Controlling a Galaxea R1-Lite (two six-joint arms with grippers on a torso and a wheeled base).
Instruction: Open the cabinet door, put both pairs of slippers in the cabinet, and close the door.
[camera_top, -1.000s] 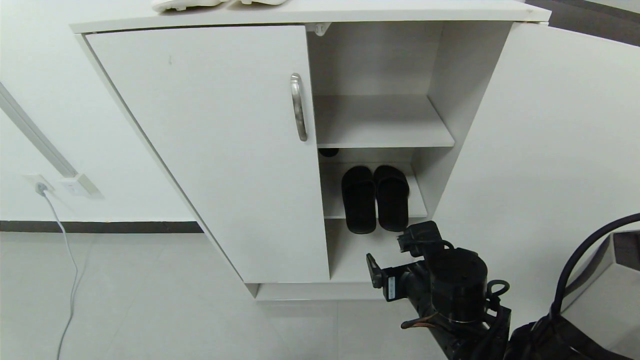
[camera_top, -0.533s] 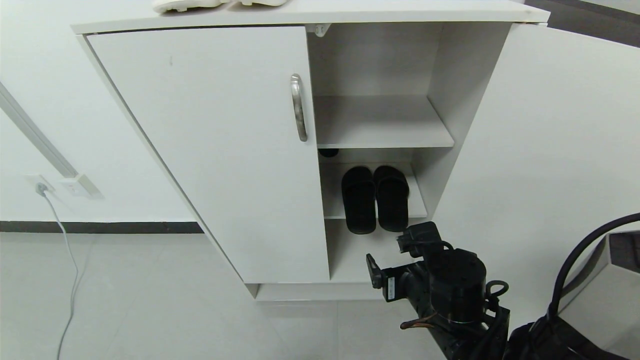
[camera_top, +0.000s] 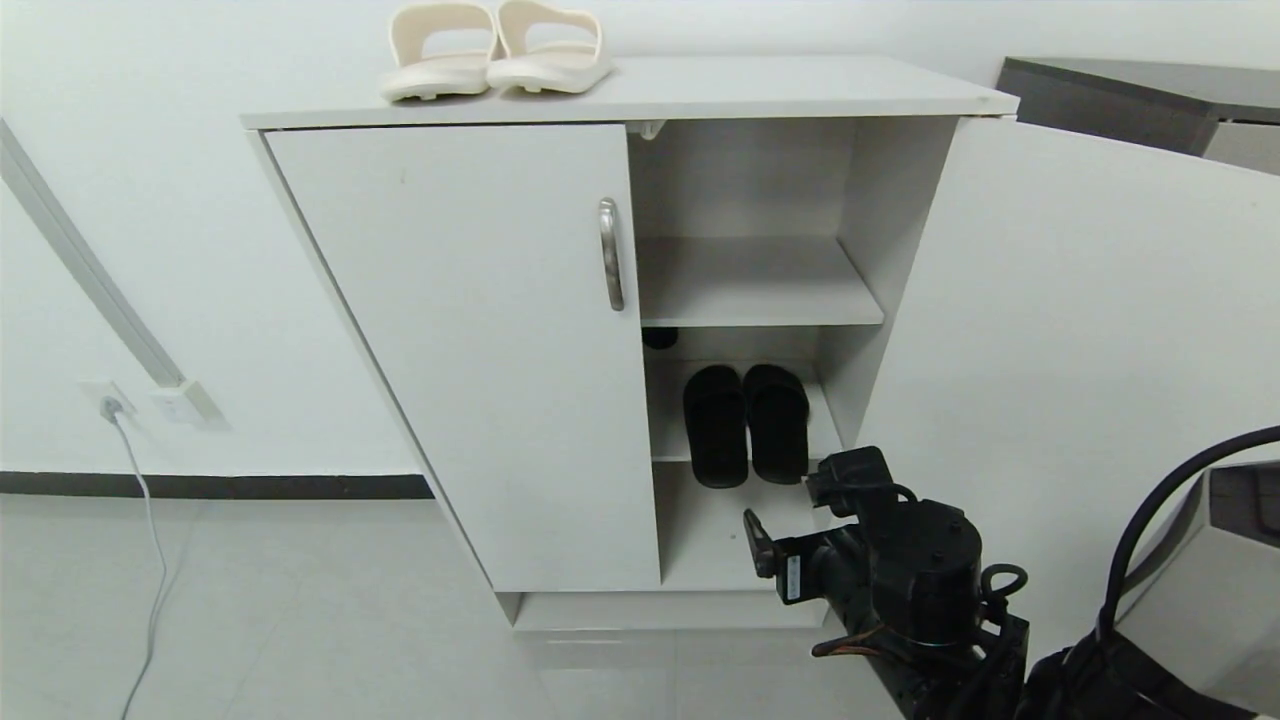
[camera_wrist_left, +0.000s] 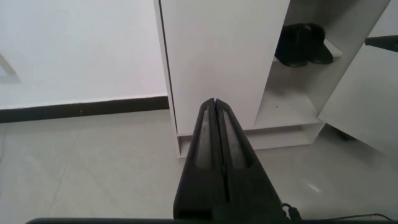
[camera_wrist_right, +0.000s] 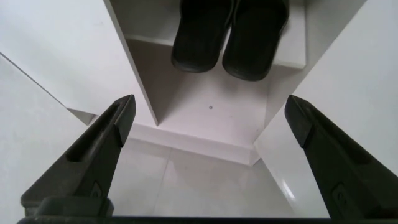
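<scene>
The tall white wooden cabinet (camera_top: 800, 90) stands with its right-hand door (camera_top: 1080, 330) swung wide and its left-hand door (camera_top: 470, 340) shut. The pair of black rubber slippers (camera_top: 745, 425) already lies side by side on the middle shelf, toes inward. So the task looks about half done: door opened, one pair stowed. The pair of cream open-toed slippers (camera_top: 497, 50) sits on the cabinet's top, over the shut door, well apart from either arm. The right gripper (camera_top: 795, 500) hangs low before the open compartment, just below the black pair, with its jaws spread wide and nothing between them. The left gripper (camera_wrist_left: 214, 106) points toward the cabinet's foot, its fingers pressed together on nothing. The next move likely calls for raising an arm to the top, pinching the cream pair, and carrying them down to the upper shelf (camera_top: 750, 285). The right-hand door gets pushed shut after that.
</scene>
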